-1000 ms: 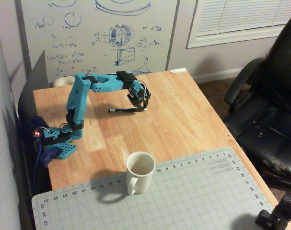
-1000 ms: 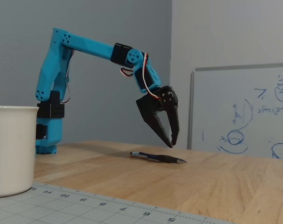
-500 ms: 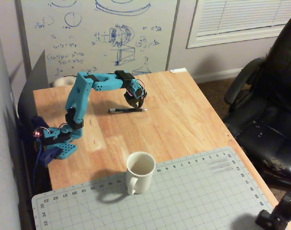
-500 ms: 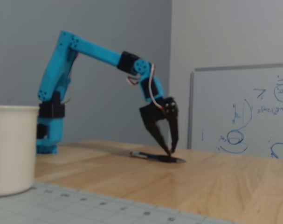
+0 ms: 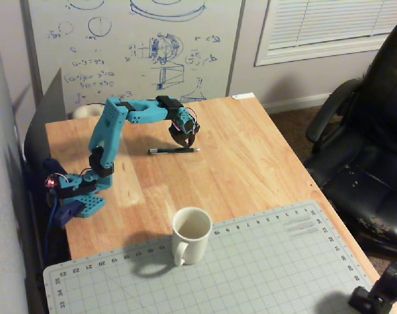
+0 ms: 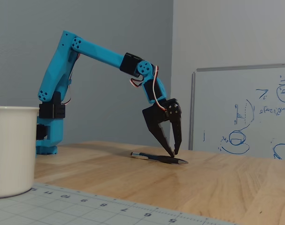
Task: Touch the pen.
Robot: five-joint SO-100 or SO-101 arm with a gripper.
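The dark pen (image 5: 174, 150) lies flat on the wooden table (image 5: 250, 157), its silvery tip pointing right in a fixed view. It also shows in the side-on fixed view (image 6: 156, 157). My blue arm reaches out from its base (image 5: 80, 196) and bends down. The black gripper (image 5: 187, 144) points down at the pen. In the side-on view the gripper (image 6: 173, 153) has its fingertips together, shut on nothing, and they come down onto the pen's right part. They seem to touch it or stand just above it.
A white mug (image 5: 191, 234) stands at the edge of a grey cutting mat (image 5: 250, 268) near the table's front. A black office chair (image 5: 368, 150) is to the right of the table. A whiteboard (image 5: 139, 46) stands behind it.
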